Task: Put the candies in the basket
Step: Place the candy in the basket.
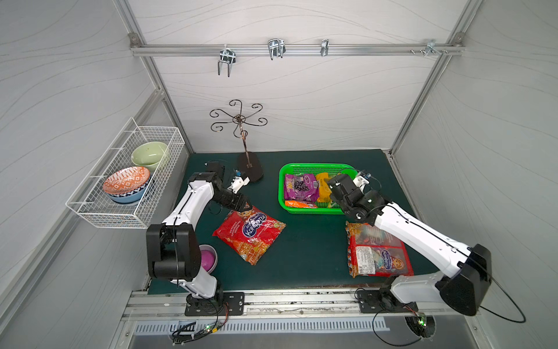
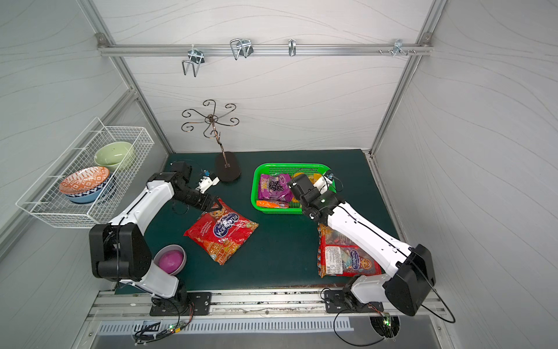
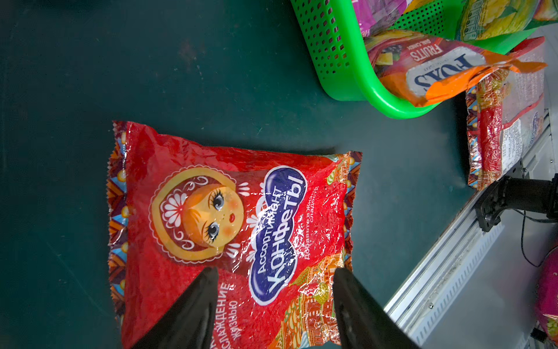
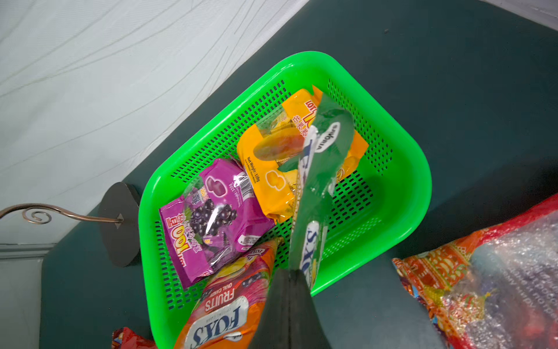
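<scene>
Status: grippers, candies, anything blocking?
Left gripper open above a red bag. Right gripper shut on green bag, over the basket. Second red bag on mat under right arm.

Tops overhead; wrist cams close, sharing basket [image 3: 392, 107]

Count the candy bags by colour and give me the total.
Red bags: 2
Purple bag: 1
Yellow bag: 1
Orange bag: 1
Green bag, pinched in the right claw: 1
Total: 6
</scene>
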Available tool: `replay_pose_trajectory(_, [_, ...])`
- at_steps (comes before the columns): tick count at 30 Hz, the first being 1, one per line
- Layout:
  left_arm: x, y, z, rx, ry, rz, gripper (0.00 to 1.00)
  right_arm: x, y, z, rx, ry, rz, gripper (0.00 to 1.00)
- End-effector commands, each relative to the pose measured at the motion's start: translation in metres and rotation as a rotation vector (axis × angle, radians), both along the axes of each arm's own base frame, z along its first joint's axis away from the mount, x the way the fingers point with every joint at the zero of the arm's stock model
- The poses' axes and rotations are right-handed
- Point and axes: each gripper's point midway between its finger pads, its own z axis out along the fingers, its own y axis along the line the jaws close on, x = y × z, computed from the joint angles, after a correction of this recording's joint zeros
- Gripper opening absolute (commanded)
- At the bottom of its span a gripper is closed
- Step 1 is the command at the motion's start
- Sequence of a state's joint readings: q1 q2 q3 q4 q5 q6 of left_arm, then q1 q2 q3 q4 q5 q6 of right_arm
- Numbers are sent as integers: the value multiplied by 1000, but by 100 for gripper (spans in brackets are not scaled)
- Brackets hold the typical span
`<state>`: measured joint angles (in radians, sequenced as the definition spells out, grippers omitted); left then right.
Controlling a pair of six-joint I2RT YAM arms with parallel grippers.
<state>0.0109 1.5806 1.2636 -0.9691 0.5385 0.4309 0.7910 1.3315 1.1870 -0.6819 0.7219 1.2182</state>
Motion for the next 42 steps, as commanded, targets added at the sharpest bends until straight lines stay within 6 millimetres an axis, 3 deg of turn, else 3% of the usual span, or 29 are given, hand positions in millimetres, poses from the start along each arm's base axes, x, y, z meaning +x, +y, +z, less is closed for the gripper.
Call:
replay_pose_trajectory(1, [0, -3, 1, -6, -14, -12, 64, 2, -3, 3, -11, -40, -141, 0])
replay_pose_trajectory(9, [-1, -3, 0, -8, -19, -12, 64, 8, 0, -41, -20, 100, -273, 0])
replay_pose_trajectory(13, [-1, -3, 0, -11, -17, -13, 64, 12, 3, -51, 63, 96, -306, 0])
replay_pose_trajectory(22, [-1, -3, -1, -8, -11, -13, 64, 33, 48, -10, 196, -30, -213, 0])
replay_pose_trajectory(29, [-1, -3, -2, -9, -14, -13, 63, 48, 70, -14, 280, -52, -210, 0])
replay_pose_trajectory(30, [-2, -3, -2, -11, -12, -14, 63, 49, 71, -16, 280, -45, -208, 4])
replay_pose_trajectory(33, [-2, -4, -1, -15, -11, -15, 63, 48, 68, -14, 246, -32, -208, 28])
replay_pose_trajectory(37, [-3, -4, -1, -16, -11, -19, 63, 38, 54, -12, 192, -16, -150, 36])
replay_pose_trajectory(42, [-1, -10, 3, -39, -12, -26, 63, 13, 15, 2, 129, -35, -12, 43])
